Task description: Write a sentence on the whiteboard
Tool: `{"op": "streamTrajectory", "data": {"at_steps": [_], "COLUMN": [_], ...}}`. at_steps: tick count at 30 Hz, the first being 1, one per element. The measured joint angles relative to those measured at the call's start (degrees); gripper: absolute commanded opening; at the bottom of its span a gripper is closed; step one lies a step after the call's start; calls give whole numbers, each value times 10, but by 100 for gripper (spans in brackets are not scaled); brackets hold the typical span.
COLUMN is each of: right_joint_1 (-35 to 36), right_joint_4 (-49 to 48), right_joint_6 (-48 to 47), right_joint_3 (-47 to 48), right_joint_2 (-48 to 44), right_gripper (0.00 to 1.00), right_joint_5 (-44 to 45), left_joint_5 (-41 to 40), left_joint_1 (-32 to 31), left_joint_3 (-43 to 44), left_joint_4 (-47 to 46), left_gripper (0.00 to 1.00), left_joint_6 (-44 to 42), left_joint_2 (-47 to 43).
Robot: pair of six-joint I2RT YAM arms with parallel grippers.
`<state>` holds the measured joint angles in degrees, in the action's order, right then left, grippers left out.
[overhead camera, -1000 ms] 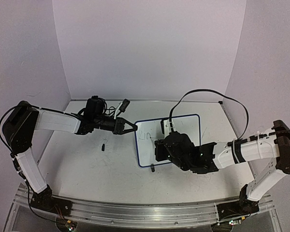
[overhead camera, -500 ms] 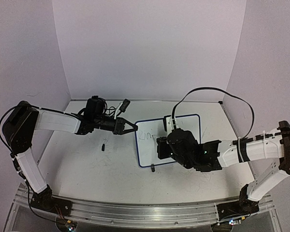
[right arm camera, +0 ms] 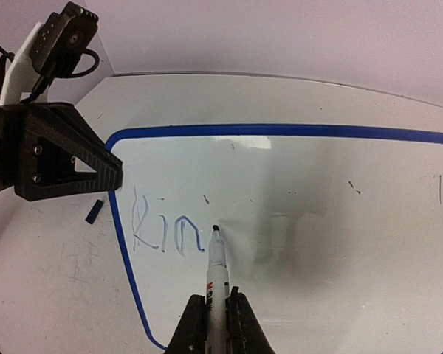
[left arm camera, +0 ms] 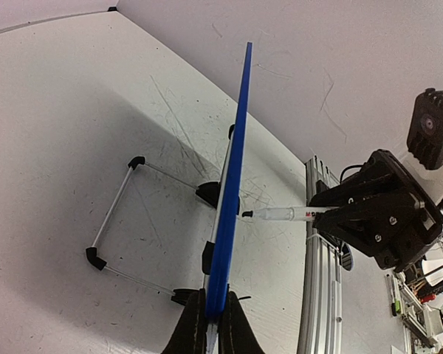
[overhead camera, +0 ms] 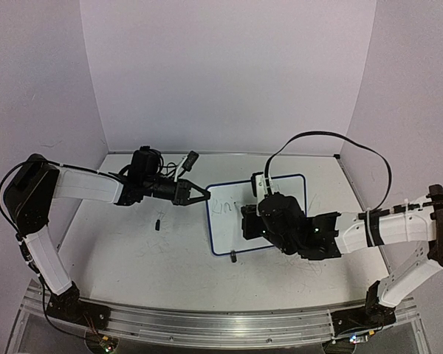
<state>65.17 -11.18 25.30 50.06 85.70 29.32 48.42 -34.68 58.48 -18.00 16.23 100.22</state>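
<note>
The sentence (right arm camera: 166, 232) stands at three blue letters, "Kin", in the upper left part of the whiteboard (right arm camera: 317, 192), close to its blue frame. I see the whiteboard right of the middle of the table (overhead camera: 133, 258), raised off the surface with a wire stand (left arm camera: 111, 221) on black feet at its back. A marker (right arm camera: 216, 273) has its tip at the board face just right of the "n"; from the left wrist camera the tip appears to meet the face. The right gripper (right arm camera: 214, 301) is clamped on the marker's barrel, one finger on each side, directly below the letters in its own camera. The left gripper (left arm camera: 210, 299) is pinched on the board's left edge, a finger on each face, beside the "K". A small black piece (overhead camera: 157, 222) lies on the table left of the board, apart from both grippers; I cannot identify it.
</note>
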Motion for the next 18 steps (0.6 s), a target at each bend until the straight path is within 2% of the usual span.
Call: {"op": "streamTrajectory", "data": {"at_steps": [18], "right_joint_1": [-5], "right_joint_4": [-21], "right_joint_6": [-11], "right_joint_3": [0], "right_joint_2": [26], "right_gripper": [0], "right_joint_5": [15], "left_joint_5": [-3], "left_joint_1": [1], "left_joint_3": [0], "left_joint_4": [0], "left_gripper": [0], "left_joint_6": [0], "left_joint_2": [0]}}
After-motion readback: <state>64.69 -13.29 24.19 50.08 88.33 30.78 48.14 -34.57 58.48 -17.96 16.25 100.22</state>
